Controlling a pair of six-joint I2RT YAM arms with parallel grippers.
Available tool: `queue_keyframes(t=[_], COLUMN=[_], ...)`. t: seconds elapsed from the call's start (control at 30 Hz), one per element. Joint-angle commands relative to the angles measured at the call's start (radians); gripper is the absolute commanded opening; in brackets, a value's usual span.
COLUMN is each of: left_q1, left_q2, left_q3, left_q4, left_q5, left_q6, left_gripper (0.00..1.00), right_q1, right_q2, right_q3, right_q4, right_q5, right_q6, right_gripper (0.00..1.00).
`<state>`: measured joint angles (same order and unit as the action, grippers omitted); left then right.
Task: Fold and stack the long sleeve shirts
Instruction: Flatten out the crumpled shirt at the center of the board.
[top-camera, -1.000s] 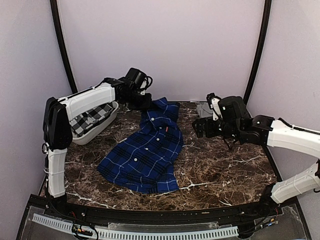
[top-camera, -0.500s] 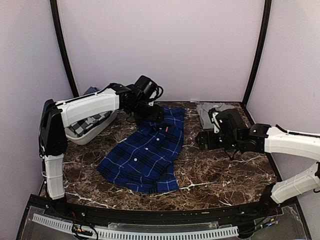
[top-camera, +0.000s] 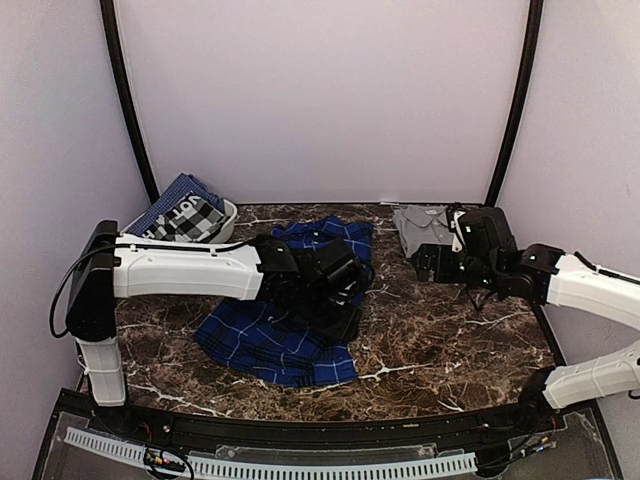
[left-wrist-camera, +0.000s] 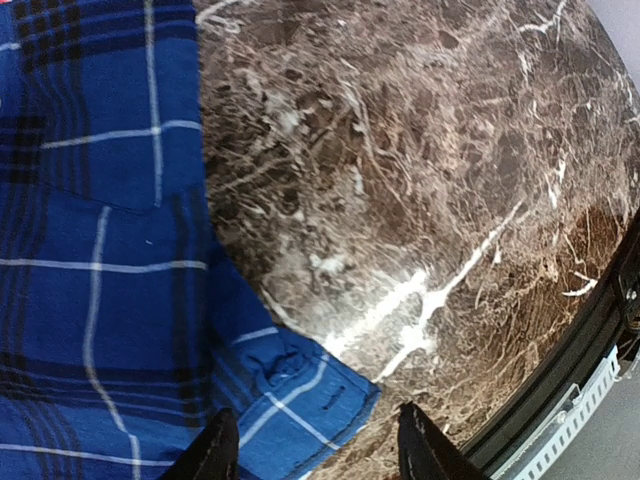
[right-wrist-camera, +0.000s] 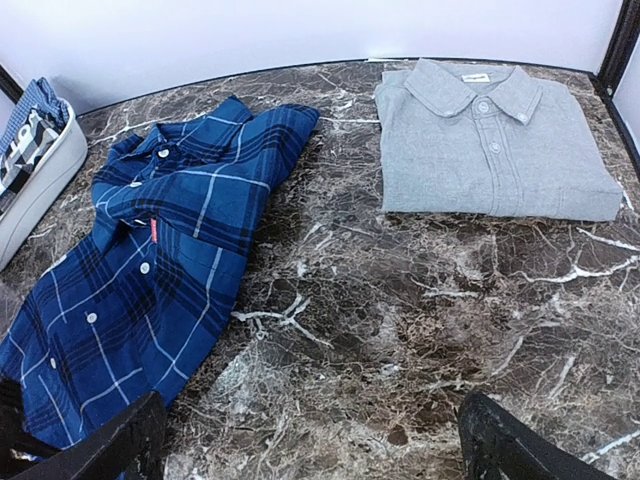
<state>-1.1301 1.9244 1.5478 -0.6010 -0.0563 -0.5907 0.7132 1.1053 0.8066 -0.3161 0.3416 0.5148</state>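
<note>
Plaid shirt (top-camera: 270, 340) lies spread on the table (top-camera: 450, 340), left arm (top-camera: 190, 272) across its middle; left hand (left-wrist-camera: 320, 452) released above its hem corner; right hand (right-wrist-camera: 320, 445) wide, empty, near folded grey shirt (right-wrist-camera: 490, 150); basket (top-camera: 228, 214) of cloth back-left.

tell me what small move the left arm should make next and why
Probably lower the left pincer and close it on the corner of the blue plaid shirt just beneath. The pincer is open and holds nothing, the shirt lies unfolded, and the grey shirt is already folded.

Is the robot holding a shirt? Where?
Nothing is held. The left tool is open over a corner of the plaid shirt; the right tool is open.
</note>
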Motion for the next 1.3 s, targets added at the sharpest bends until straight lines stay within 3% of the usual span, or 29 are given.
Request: queue_keyframes(t=[0.0, 0.23, 0.67, 0.8, 0.9, 0.97, 1.27], left_q1=[-0.057, -0.092, -0.116, -0.116, -0.116, -0.116, -0.116], left_q2=[0.037, 0.16, 0.332, 0.343, 0.344, 0.341, 0.287], left_q3=[0.008, 0.086, 0.253, 0.243, 0.254, 0.285, 0.62], left_q4=[0.024, -0.016, -0.244, -0.247, -0.251, -0.262, -0.222], left_q5=[0.001, -0.034, -0.244, -0.253, -0.253, -0.249, -0.103], left_q6=[-0.056, -0.047, -0.022, -0.025, -0.027, -0.017, 0.094], left_gripper=[0.53, 0.53, 0.57, 0.46, 0.14, 0.02, 0.0], right_q1=[-0.005, -0.004, -0.004, -0.004, -0.004, -0.005, -0.011], right_q2=[-0.032, -0.058, -0.084, -0.08, -0.081, -0.084, -0.07], right_q3=[-0.014, -0.023, -0.041, -0.049, -0.05, -0.052, -0.047], right_q4=[0.009, -0.003, -0.001, 0.013, 0.017, 0.015, 0.027], right_q5=[-0.015, -0.021, -0.017, -0.021, -0.02, -0.016, -0.026], right_q6=[0.03, 0.043, 0.04, 0.042, 0.043, 0.042, 0.047], right_gripper=[0.99, 0.99, 0.99, 0.99, 0.99, 0.99, 0.99])
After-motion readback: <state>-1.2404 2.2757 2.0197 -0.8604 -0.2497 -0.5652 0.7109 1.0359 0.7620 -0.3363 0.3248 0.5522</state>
